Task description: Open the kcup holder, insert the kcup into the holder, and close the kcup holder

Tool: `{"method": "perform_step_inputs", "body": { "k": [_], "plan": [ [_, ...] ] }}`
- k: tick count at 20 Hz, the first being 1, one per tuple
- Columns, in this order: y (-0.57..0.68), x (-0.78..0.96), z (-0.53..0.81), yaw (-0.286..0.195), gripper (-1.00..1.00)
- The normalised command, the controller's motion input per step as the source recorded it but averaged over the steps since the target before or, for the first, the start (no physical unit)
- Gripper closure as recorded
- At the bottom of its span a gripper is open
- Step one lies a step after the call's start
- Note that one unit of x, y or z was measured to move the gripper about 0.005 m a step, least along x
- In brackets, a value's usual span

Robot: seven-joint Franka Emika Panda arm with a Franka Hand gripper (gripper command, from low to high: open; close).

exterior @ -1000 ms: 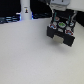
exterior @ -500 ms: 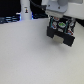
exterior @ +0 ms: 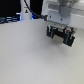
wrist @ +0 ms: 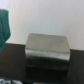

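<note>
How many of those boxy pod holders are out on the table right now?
1. The box sits on the table, under the gripper at the exterior view's upper right. Others may be hidden outside the pictures.

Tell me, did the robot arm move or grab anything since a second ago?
The arm moved down. The gripper now hangs lower at the far right of the exterior view, above the white table, and has grabbed nothing. The wrist view shows a grey box below it. Its jaws are open.
</note>
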Motion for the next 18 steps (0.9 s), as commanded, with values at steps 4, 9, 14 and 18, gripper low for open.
{"method": "perform_step_inputs", "body": {
  "k": [4, 9, 14, 18],
  "plan": [
    [0.11, 0.02, -0.12, 0.256, -1.00],
    [0.20, -0.16, -0.15, 0.225, -1.00],
    [0.35, -0.34, -0.12, 0.164, -1.00],
    [0.48, -0.36, 0.01, 0.123, -1.00]
  ]
}}
